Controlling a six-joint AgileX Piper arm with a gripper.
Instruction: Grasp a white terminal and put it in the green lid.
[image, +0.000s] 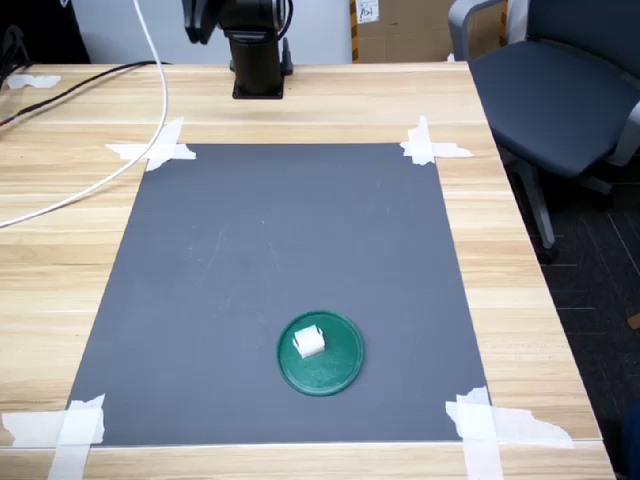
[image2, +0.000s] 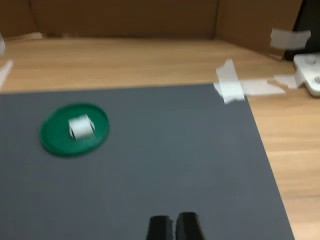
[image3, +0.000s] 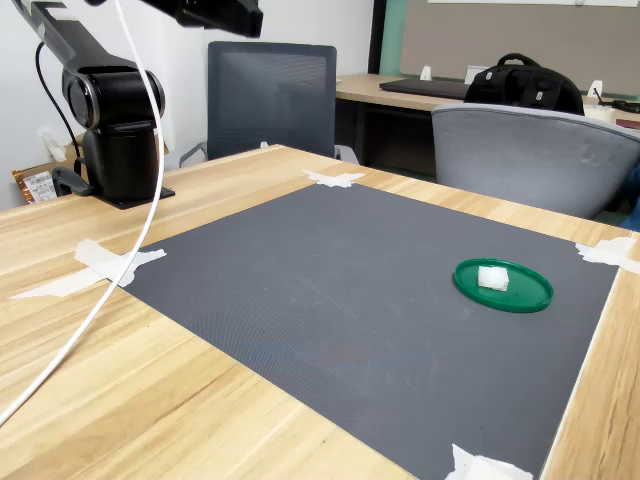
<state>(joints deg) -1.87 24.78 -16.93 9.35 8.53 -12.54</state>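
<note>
Placement looks finished, judging by how things lie: the white terminal (image: 309, 343) sits inside the green lid (image: 335, 375), resting on the disc's flat floor and a little off its centre, with nothing gripping it. The lid itself lies flat on the dark grey mat (image: 250, 260), towards the mat's near edge in the first exterior view and closer to the taped corner at the first exterior view's lower right than to the one at its lower left; in the second exterior view the same pair (image3: 493, 277) appears near the mat's far right corner. The gripper (image2: 173, 226) shows only as two dark fingertips in the wrist view, drawn almost together with a thin gap between them and holding nothing, well apart from the lid. The arm's black base (image: 258, 55) stands on the wooden desk (image: 60, 220) beyond the mat's far edge. As far as the pictures show, nothing of the task is left except perhaps for the arm to settle at rest. The terminal is a tiny white block, roughly cubic, its ridges too blurred in the wrist view to make out, and far smaller than the round dark green disc with its low raised rim
</note>
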